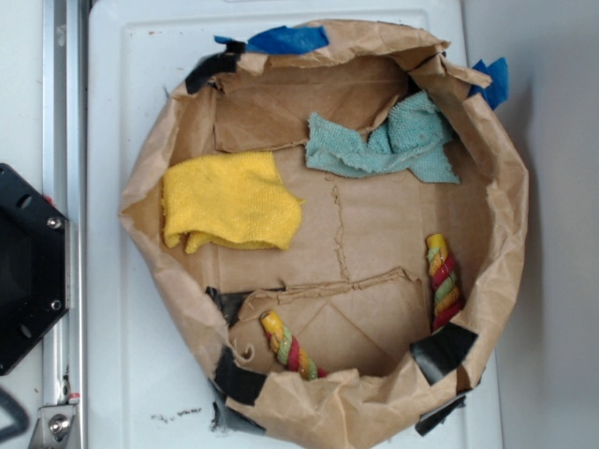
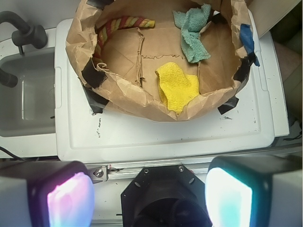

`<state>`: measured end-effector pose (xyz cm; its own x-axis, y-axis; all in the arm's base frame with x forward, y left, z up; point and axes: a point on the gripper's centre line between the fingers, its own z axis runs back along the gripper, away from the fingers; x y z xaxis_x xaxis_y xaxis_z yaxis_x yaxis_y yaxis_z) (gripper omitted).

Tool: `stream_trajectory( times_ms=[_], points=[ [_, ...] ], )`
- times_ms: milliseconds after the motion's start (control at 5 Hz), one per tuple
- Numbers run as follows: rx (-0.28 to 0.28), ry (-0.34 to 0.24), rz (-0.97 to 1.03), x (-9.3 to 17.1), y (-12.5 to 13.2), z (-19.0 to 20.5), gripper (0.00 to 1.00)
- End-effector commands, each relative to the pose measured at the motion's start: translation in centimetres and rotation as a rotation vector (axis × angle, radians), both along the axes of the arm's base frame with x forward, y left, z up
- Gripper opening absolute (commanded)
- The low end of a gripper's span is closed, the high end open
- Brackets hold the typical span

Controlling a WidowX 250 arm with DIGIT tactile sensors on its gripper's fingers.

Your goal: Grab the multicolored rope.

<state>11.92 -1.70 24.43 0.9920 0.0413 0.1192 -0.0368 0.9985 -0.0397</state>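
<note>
This looks like a robot test bench set up as a mock kitchen rather than a real home. A white plastic counter (image 2: 161, 137) carries a crumpled brown paper bag (image 2: 123, 101) folded open into a shallow basin, patched with black and blue tape. Beside the counter sits a small grey sink (image 2: 28, 94) with a dark grey tap (image 2: 26, 33). A silver metal rail (image 1: 61, 140) and a black robot base (image 1: 28, 267) stand at the counter's edge.

One multicolored rope (image 1: 444, 281), two cloths: yellow (image 1: 229, 201), teal (image 1: 393, 140).
</note>
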Motion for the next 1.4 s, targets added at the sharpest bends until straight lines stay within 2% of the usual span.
stream_trajectory(
  times_ms=[0,200,400,800,1000,1200],
  points=[
    [0.000,0.000,0.000,0.0,0.0,0.0,1.00],
    [-0.005,-0.006,0.014,2.7,-0.4,0.0,1.00],
    [-0.017,0.015,0.026,4.6,-0.5,-0.8,1.00],
    [-0.009,0.045,0.030,6.5,0.2,-4.2,1.00],
    [-0.012,0.055,0.019,8.0,1.4,-5.9,1.00],
    [-0.012,0.055,0.019,8.0,1.4,-5.9,1.00]
  ],
)
